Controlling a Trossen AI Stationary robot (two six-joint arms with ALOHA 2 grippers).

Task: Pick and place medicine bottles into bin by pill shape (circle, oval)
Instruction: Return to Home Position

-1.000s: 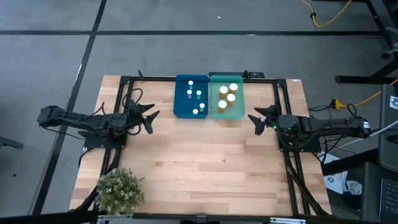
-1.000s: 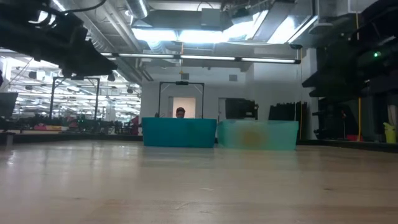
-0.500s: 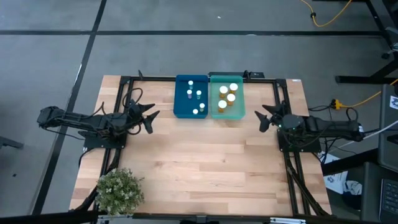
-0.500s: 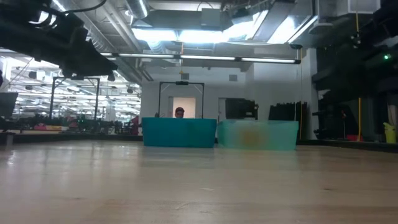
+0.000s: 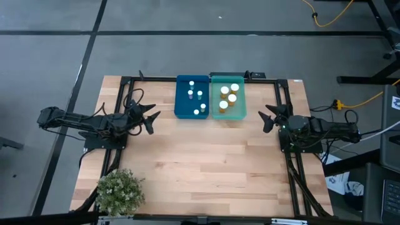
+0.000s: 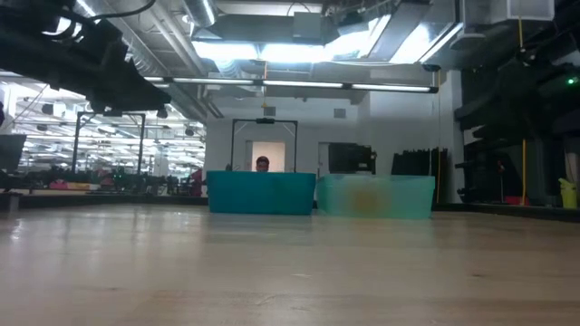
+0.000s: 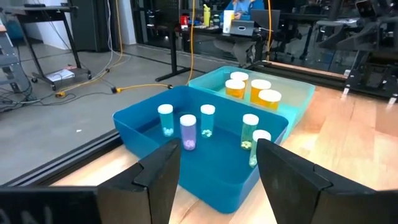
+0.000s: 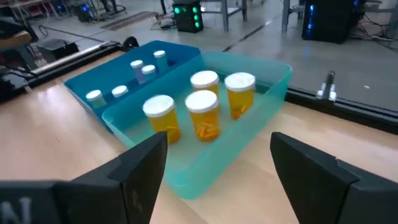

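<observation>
Ahead of the left gripper (image 5: 152,122) and right gripper (image 5: 267,119) — both spread, empty — the medicine bottles (image 5: 229,98) stand binned, so nothing seems left to grasp.

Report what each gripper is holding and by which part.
Nothing is held. The left gripper and right gripper have open, empty jaws; the medicine bottles all stand in the blue bin and the teal bin.

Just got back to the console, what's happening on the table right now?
Nothing is being handled. The left gripper and right gripper hang open and empty at opposite sides of the table, apart from the bins. Five slim bottles stand in the blue bin and four amber bottles in the light teal bin beside it. No bottle shows loose on the wood.
</observation>
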